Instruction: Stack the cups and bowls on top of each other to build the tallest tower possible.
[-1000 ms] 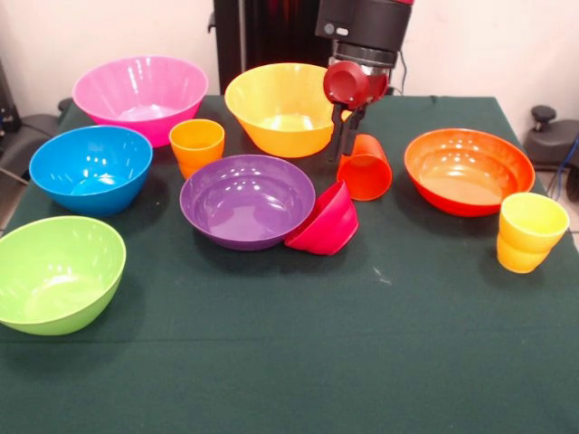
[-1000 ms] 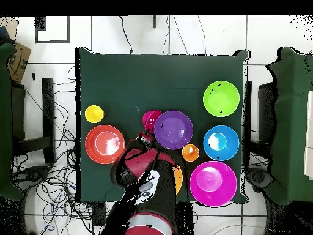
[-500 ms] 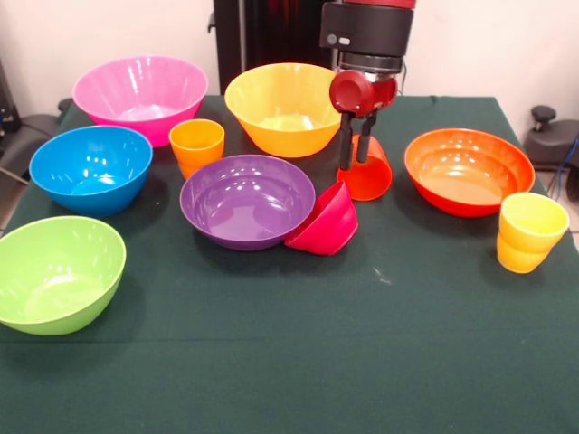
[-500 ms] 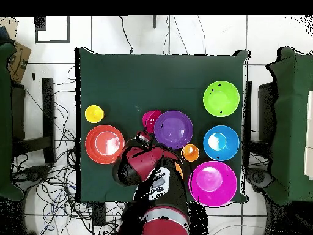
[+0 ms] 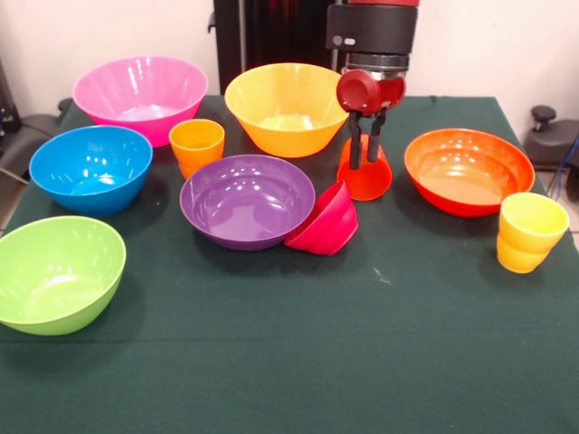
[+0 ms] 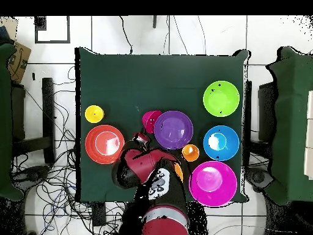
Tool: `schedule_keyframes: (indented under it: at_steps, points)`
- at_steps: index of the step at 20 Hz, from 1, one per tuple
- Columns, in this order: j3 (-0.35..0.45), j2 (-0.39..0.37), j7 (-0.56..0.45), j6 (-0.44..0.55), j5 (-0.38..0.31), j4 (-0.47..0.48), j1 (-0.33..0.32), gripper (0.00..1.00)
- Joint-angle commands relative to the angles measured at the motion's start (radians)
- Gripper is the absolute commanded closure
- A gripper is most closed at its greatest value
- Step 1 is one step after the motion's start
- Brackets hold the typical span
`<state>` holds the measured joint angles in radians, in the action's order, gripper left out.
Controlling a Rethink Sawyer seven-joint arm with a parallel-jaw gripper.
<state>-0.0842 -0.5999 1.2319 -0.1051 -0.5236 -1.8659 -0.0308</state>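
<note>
My gripper (image 5: 364,150) hangs between the yellow bowl (image 5: 285,108) and the orange-red bowl (image 5: 469,170). Its two fingers stand apart, open at the plain red-orange cup (image 5: 365,179). That cup lies on its side on the green cloth. A small magenta bowl (image 5: 327,221) leans on its side against the purple bowl (image 5: 246,201) just in front. The ribbed orange cup (image 5: 196,146) stands left of the purple bowl. Far right stands the yellow cup (image 5: 531,231). No tower stands anywhere; every piece sits apart.
Along the left side sit the pink bowl (image 5: 140,95), blue bowl (image 5: 90,169) and green bowl (image 5: 56,271). The table's green cloth (image 5: 298,362) stretches bare across the front. In the overhead view the arm (image 6: 143,168) covers the yellow bowl and the red-orange cup.
The gripper shifted slightly right. The cup stayed on its side, mouth toward the camera.
</note>
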Motion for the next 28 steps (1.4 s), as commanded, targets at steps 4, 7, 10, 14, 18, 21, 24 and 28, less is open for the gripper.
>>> schedule_keyframes:
  at_steps: [4, 7, 10, 14, 18, 21, 24, 28]
  points:
    - [-0.052, 0.025, 0.198, -0.060, 0.034, 0.015, 0.108, 0.00]
    - [-0.083, 0.034, 0.207, -0.061, 0.036, 0.031, 0.129, 0.00]
    - [-0.098, 0.040, 0.207, -0.058, 0.026, 0.041, 0.136, 0.00]
    - [-0.117, 0.049, 0.202, -0.066, 0.016, 0.049, 0.142, 0.00]
    - [-0.125, 0.058, 0.205, -0.071, 0.020, 0.055, 0.145, 0.00]
    - [-0.128, 0.072, 0.206, -0.086, 0.019, 0.061, 0.143, 0.00]
    - [-0.123, 0.066, 0.206, -0.079, 0.018, 0.058, 0.142, 0.00]
    - [-0.075, 0.066, 0.225, -0.071, 0.024, 0.044, 0.108, 0.00]
